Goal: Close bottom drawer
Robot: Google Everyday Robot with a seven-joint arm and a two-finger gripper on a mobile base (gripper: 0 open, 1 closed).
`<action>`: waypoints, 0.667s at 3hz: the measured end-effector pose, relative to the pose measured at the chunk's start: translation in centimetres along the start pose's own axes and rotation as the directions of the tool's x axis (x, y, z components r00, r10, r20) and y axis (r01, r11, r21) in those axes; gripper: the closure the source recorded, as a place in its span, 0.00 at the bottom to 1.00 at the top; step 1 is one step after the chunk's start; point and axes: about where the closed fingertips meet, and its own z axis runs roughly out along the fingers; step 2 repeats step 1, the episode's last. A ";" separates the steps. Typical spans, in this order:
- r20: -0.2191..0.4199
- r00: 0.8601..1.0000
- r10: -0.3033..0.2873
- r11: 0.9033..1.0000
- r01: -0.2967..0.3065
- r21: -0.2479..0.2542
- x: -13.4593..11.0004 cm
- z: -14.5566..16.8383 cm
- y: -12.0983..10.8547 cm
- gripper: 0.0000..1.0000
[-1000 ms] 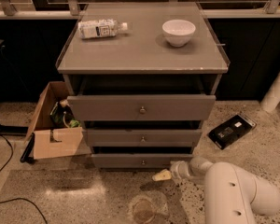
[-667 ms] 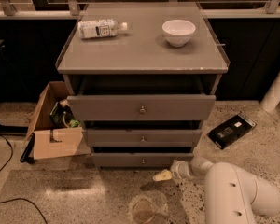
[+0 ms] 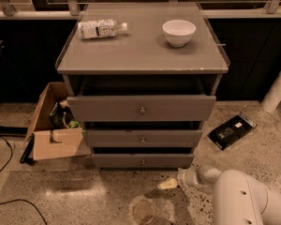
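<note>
Claw (image 3: 168,184) moved slightly, low before bottom drawer (image 3: 143,161), apart from it; its opening unclear

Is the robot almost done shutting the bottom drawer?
Not yet. Done: nothing that shows; the bottom drawer seems to stick out a little, with a dark gap above its front. In hand: the gripper is low down in front of the drawer's right part and looks apart from it. Left: reach the front and push it all the way in.
</note>
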 end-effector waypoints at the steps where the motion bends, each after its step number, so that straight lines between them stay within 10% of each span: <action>1: 0.000 1.000 0.001 1.000 -0.001 0.000 0.0 0.0 0.0 0.00; 2: 0.000 1.000 0.001 1.000 -0.001 0.000 0.0 0.0 0.0 0.00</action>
